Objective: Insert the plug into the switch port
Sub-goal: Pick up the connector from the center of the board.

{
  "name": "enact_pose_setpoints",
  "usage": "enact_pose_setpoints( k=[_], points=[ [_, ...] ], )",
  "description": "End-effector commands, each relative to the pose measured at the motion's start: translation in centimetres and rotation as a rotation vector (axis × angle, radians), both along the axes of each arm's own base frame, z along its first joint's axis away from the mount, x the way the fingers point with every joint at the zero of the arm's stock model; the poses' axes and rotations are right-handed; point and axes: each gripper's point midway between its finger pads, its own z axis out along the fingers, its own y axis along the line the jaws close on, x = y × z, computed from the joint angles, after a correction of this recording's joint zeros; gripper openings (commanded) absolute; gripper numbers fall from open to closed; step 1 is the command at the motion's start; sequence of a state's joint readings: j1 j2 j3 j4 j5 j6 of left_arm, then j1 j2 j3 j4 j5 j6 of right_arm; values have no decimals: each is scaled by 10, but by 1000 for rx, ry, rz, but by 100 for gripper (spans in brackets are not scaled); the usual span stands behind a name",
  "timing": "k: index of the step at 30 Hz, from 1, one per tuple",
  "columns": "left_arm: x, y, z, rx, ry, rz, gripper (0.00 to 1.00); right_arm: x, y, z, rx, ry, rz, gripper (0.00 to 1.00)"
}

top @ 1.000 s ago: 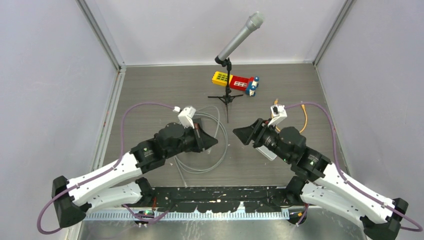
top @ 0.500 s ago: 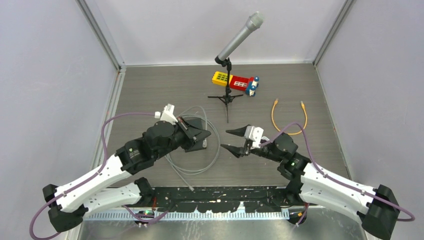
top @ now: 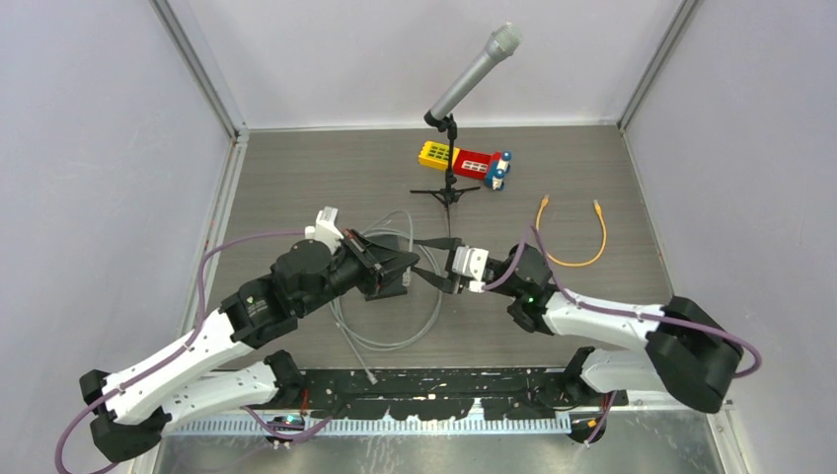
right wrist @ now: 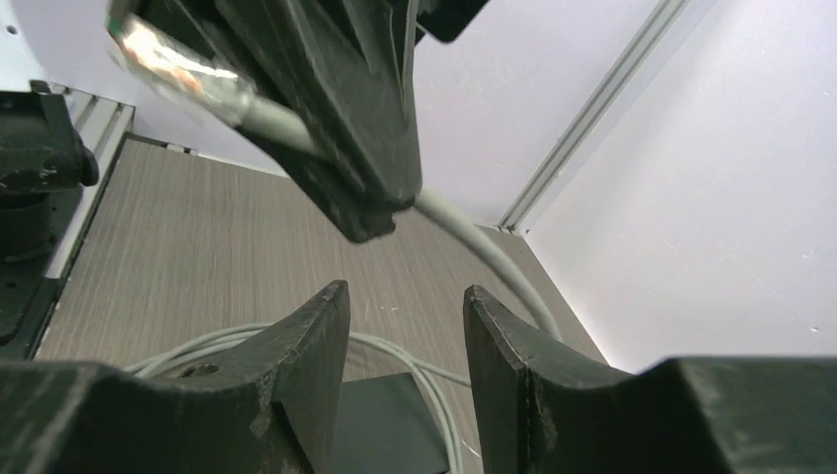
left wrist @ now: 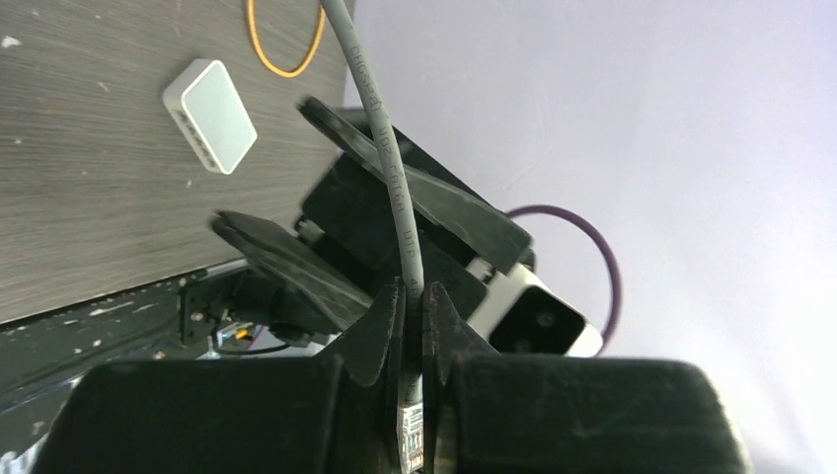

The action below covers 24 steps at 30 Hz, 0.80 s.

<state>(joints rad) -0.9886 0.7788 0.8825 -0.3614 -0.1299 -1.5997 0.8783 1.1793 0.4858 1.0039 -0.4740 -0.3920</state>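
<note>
My left gripper [top: 403, 259] is shut on a grey cable [top: 434, 308] just behind its clear plug [right wrist: 168, 49]. In the left wrist view the cable [left wrist: 380, 118] runs up out of the shut left gripper [left wrist: 413, 288], and the plug [left wrist: 410, 434] sits low between the fingers. My right gripper [top: 429, 259] faces it tip to tip, open, with nothing between its fingers. In the right wrist view the right gripper [right wrist: 407, 296] hangs just below the left fingers [right wrist: 336, 118]. A small white switch [left wrist: 209, 114] with a row of ports lies on the table behind the right fingers [left wrist: 434, 202].
A flat black box [right wrist: 395, 425] lies on the table under the grippers, inside the cable's loops. A microphone on a tripod [top: 449, 188] stands behind, with a toy of coloured blocks [top: 464, 160] beside it. An orange cable [top: 572, 242] lies at the right.
The right gripper has swung in from the right to meet the left gripper and its jaws have narrowed a little. The left gripper has risen, still holding the cable.
</note>
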Motion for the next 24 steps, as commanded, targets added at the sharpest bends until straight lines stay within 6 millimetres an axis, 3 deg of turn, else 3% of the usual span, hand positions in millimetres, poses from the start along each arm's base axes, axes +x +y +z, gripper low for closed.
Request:
enact_pose_setpoints(
  k=[1,17,24],
  points=[
    [1,3,35,-130,-55,18,0,0,4,58,183,-141,8,53],
    [2,28,45,-177,-62,100,0,0,-6,67,144,-212,-57,54],
    [0,27,50,-206,-67,94,0,12,10,75,103,-258,-64,56]
  ],
)
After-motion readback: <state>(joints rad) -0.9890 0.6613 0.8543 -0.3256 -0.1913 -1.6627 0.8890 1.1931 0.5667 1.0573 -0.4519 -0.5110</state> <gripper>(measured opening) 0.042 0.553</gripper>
